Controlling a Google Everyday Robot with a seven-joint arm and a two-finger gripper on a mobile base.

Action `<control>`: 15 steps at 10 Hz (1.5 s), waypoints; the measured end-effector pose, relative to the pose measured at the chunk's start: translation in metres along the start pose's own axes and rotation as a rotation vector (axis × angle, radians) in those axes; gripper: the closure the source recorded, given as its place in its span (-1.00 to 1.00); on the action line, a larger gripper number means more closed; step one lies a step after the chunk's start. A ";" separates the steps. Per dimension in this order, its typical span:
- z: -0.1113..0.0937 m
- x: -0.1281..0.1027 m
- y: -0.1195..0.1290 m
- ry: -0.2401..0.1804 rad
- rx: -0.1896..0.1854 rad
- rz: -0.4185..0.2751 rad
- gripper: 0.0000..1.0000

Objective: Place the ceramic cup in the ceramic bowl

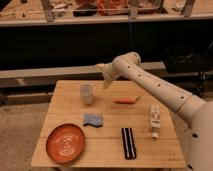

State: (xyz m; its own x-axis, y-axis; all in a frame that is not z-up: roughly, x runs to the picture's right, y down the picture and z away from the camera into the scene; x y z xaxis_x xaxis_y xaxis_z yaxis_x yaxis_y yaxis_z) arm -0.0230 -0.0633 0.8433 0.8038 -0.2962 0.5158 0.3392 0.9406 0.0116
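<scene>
The ceramic cup (86, 93), small, white and handleless, stands upright on the far left part of the wooden table (107, 145). The ceramic bowl (65, 143), a wide shallow orange-red dish with pale markings inside, lies at the table's front left corner. My gripper (104, 76) hangs at the end of the white arm above the table's far edge, a little right of the cup and higher than it, apart from it. It holds nothing that I can see.
A blue sponge (93, 120) lies between cup and bowl. An orange carrot-like item (125, 100), a white bottle lying down (154, 120) and a black striped object (128, 142) lie to the right. Dark shelving stands behind the table.
</scene>
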 end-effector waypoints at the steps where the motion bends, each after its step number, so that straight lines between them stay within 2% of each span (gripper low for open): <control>1: 0.002 0.000 -0.002 -0.008 -0.003 -0.002 -0.60; 6: 0.005 0.007 -0.011 -0.053 -0.009 -0.001 -0.60; 11: 0.009 0.007 -0.013 -0.125 -0.009 0.013 -0.60; 15: 0.025 -0.001 -0.010 -0.178 -0.024 0.010 -0.60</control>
State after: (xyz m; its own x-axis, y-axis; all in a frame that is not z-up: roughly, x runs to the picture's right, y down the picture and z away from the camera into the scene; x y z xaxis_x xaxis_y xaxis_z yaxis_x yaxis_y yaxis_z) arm -0.0393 -0.0682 0.8638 0.7086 -0.2507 0.6596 0.3448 0.9386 -0.0137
